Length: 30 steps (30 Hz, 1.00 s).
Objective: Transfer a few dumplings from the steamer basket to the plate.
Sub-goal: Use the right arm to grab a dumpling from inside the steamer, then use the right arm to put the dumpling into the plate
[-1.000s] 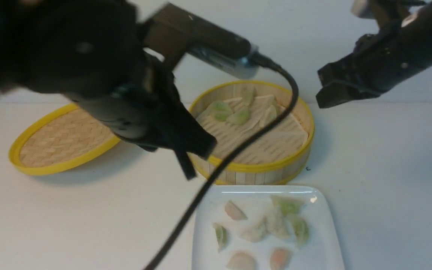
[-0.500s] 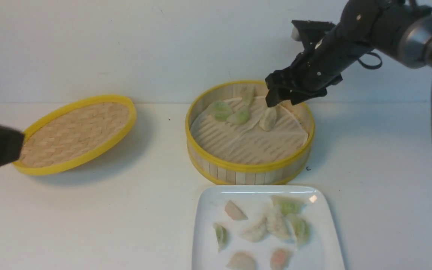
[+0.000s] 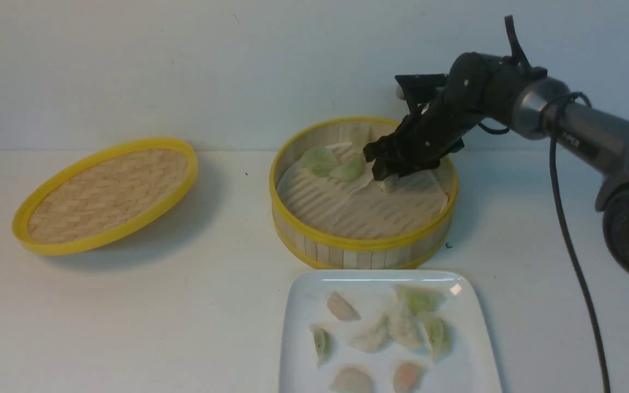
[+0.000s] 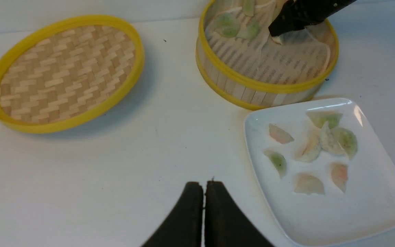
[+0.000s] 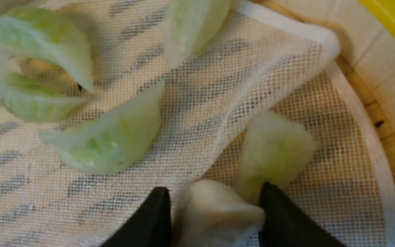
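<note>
Bright even light, soft shadows, glare on plate (image 3: 455, 290)

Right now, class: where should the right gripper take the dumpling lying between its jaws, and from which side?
Probably across its plump middle, coming from above. The dumpling lies flat on the liner with the jaws on either side of it. Its thin ends would likely slip or tear.

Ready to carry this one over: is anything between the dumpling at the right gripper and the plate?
Only the near wall of the steamer basket, rising between the whitish dumpling that the right gripper flanks and the plate; lift over its rim. Other dumplings fill the plate's middle.
</note>
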Available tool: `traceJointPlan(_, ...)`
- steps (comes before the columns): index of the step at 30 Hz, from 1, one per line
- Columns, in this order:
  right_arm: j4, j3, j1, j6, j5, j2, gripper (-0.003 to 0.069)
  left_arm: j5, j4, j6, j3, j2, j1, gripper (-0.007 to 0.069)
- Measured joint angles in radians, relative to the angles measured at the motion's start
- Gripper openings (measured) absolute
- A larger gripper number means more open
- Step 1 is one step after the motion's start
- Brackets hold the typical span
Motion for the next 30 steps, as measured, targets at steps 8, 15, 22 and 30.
traceJointPlan(8, -0.046, -0.167, 0.0, 0.0, 0.23, -0.041, 0.0287, -0.001, 0.037, 0.0, 0.0, 0.0, 0.0, -0.0006)
traceJointPlan(15, -0.046, -0.253, 0.0, -0.001, 0.283, -0.182, 0.0287, -0.019, 0.04, 0.0, 0.001, 0.0, 0.0, -0.0006)
traceJointPlan(22, -0.038, 0.043, 0.0, 0.005, 0.284, -0.491, 0.0287, -0.027, 0.04, 0.0, 0.001, 0.0, 0.0, -0.0006)
traceJointPlan(30, 0.089, 0.715, 0.0, -0.091, 0.279, -0.813, 0.0287, -0.064, 0.042, 0.0, 0.028, 0.0, 0.0, -0.0006)
